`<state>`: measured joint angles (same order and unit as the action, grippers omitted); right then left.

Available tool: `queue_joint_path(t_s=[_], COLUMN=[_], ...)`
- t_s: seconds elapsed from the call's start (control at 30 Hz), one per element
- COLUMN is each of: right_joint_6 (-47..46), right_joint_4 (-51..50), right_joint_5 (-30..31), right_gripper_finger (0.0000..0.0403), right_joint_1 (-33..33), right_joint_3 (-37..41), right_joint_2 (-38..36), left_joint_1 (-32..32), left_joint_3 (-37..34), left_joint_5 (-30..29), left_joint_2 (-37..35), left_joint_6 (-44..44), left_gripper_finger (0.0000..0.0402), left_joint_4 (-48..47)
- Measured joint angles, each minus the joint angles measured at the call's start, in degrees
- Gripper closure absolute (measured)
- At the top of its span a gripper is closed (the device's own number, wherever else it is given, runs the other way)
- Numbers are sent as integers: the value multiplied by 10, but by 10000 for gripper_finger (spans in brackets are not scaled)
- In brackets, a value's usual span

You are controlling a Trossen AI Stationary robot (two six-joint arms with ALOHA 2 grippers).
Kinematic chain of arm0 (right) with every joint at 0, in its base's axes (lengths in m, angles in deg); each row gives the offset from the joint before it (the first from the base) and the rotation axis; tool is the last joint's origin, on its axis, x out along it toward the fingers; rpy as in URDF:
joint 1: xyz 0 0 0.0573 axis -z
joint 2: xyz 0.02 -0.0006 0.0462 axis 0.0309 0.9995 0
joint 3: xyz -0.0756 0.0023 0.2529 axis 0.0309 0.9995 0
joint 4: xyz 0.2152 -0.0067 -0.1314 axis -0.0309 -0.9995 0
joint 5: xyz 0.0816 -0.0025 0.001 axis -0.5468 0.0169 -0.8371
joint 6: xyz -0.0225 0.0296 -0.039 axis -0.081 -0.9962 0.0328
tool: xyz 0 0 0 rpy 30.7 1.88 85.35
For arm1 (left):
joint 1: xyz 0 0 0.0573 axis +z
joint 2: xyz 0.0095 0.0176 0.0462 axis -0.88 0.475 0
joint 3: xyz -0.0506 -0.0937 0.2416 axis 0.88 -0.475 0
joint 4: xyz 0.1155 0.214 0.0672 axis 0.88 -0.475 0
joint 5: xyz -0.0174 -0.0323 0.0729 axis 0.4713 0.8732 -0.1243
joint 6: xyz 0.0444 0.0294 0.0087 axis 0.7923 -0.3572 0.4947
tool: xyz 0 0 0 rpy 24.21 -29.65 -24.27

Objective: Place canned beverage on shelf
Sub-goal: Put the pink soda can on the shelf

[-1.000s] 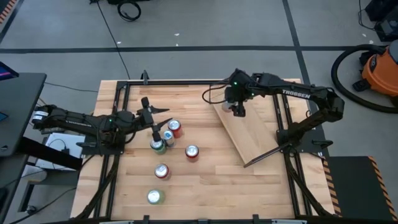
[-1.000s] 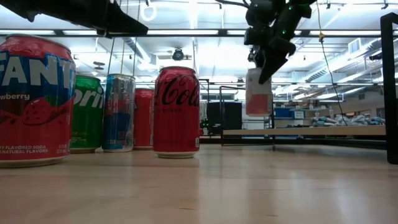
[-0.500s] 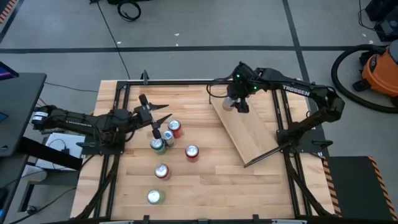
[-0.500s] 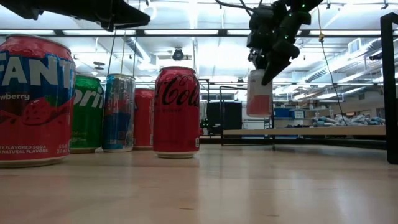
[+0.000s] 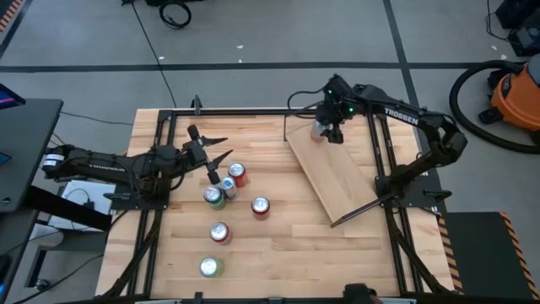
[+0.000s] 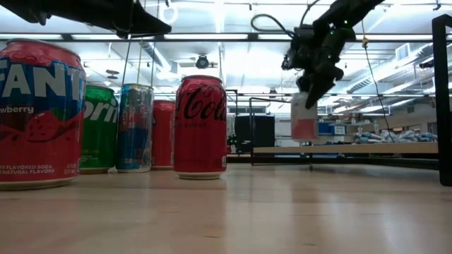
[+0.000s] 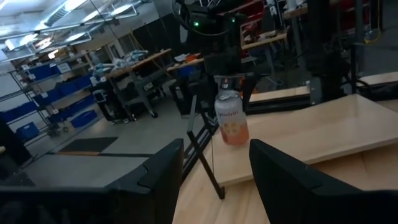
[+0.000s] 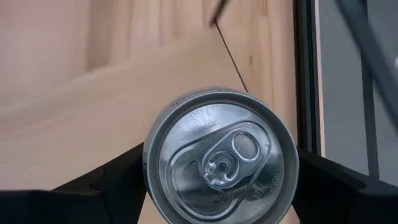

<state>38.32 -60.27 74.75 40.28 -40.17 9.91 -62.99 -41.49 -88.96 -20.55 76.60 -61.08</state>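
Observation:
A white can with a peach picture [image 7: 231,118] hangs above the far end of the shelf [image 5: 337,173], a light-wood board set askew with thin black rods along its edges. My right gripper [image 5: 330,132] is shut on this can, whose silver top [image 8: 221,152] fills the right wrist view. In the low view the can [image 6: 304,118] hangs clear above the board [image 6: 346,149]. My left gripper [image 5: 221,149] stays open at the table's left, level, above the group of cans, with nothing between its fingers [image 7: 177,168]. My right gripper pinches the can between its two fingers [image 8: 118,177], one on each side of the wall just under the top rim [image 8: 151,171]. The fingers come slanting down from above. The can hangs upright below them, lifted clear of the shelf.
Several cans stand on the plank tabletop left of the shelf: a red one [image 5: 237,174], a green one [image 5: 214,197], a blue one [image 5: 228,186], and others nearer [image 5: 260,206]. A black frame [image 5: 253,111] edges the table. An orange vacuum [image 5: 515,93] is on the floor.
My right gripper has carried the can toward the table's far right, from over the shelf's left edge to over its far end, sinking a little. The can stays upright in the hold.

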Motion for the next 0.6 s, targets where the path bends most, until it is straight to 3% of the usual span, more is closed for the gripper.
queue_joint_path(t_s=[0.6], right_joint_6=[70], right_joint_4=[31], right_joint_5=[2], right_gripper_finger=[74], right_joint_1=[53], right_joint_3=[17], right_joint_2=[0], left_joint_1=[3], left_joint_3=[0], left_joint_5=[0], left_joint_2=[0], left_joint_6=[-2], left_gripper_finger=[207], left_joint_4=[-5])
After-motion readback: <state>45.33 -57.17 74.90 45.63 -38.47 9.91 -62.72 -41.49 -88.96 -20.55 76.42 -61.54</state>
